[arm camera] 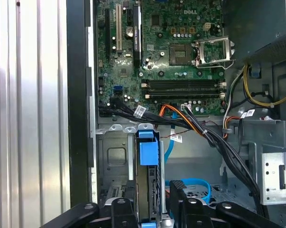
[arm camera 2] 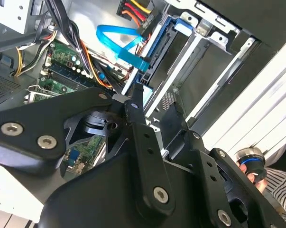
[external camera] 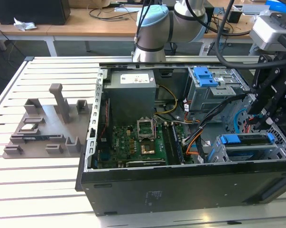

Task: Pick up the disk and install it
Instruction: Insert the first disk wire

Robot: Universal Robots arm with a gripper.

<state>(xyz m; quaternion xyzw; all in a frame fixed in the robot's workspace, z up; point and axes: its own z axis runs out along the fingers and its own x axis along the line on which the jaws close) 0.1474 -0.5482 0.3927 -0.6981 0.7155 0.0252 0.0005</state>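
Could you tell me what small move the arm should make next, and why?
Probably ease the tool straight back from the disk, in line with its blue bracket. The disk stands on edge in the drive bay directly before the tool, and cables run close beside it, so a sideways move could snag them.

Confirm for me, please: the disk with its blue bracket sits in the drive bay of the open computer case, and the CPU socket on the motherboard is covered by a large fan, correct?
Not quite. The disk does sit in the drive bay of the computer case, but the CPU socket has no fan over it: it lies bare on the motherboard, as the first wrist view shows.
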